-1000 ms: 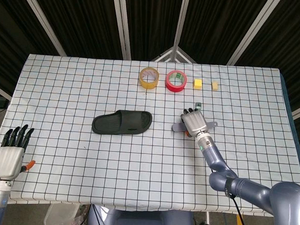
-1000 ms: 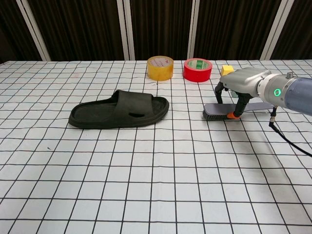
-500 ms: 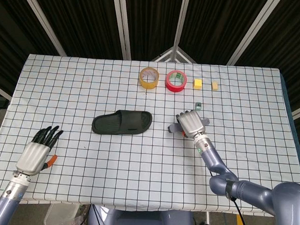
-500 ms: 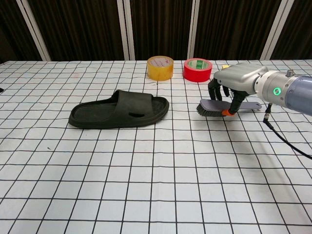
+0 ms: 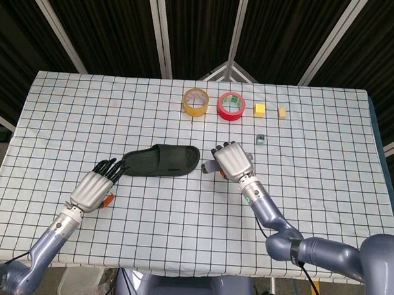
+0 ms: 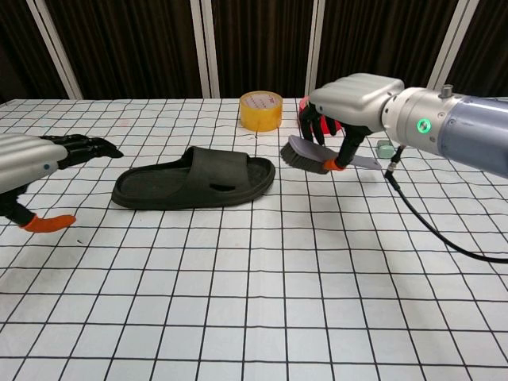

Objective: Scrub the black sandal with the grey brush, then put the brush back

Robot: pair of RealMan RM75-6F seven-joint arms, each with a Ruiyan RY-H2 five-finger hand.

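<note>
Right robot hand (image 6: 340, 119) grips the grey plastic scrub brush (image 6: 308, 154), bristles down, lifted off the table (image 6: 262, 302) just beside the black rubber sandal's (image 6: 194, 179) toe end, probably lining up to scrub. Left robot hand (image 5: 93, 186) hovers empty, fingers extended, at the heel end, likely to steady it.

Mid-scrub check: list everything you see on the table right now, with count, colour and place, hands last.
sandal: 1, black, table centre-left, sole down
brush: 1, grey, held off the table by the sandal's toe end
yellow tape roll: 1, far side
red tape roll: 1, right of the yellow roll
yellow blocks: 2, right of the red roll
small greenish object: 1, nearer than the blocks; unidentifiable
table: 1, white black-gridded cloth
left hand: fingers apart, empty, near the sandal's heel
right hand: grips the brush
</note>
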